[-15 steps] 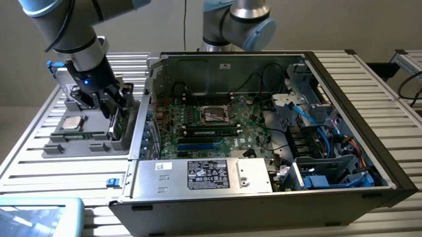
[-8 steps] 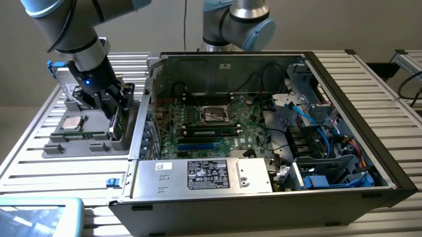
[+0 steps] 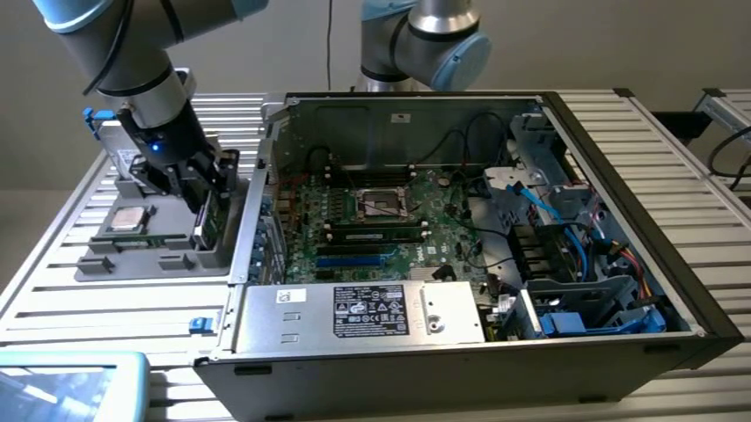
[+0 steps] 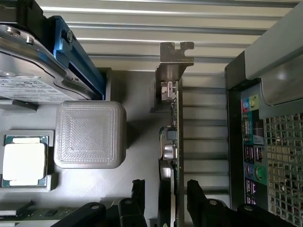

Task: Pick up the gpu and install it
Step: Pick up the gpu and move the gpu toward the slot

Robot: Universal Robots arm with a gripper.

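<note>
The gpu (image 4: 173,137) stands on its edge in a slot of the grey parts tray (image 4: 137,156), its silver end bracket (image 4: 174,59) at the far end. In the exterior view the gpu (image 3: 210,224) sits at the tray's side nearest the computer case (image 3: 610,220). My gripper (image 4: 166,198) is open and low over the card, one black finger on each face of it. Gaps show between the fingers (image 4: 138,193) and the card. From the exterior camera, my gripper (image 3: 204,195) hangs just above the tray (image 3: 141,259).
A silver hard drive (image 4: 28,66), a processor (image 4: 23,161) and a raised grey block (image 4: 90,135) share the tray. The open case holds the motherboard (image 3: 364,220) and power supply (image 3: 364,308); its rear port panel (image 4: 251,142) is close beside the card. A second arm (image 3: 423,44) stands behind.
</note>
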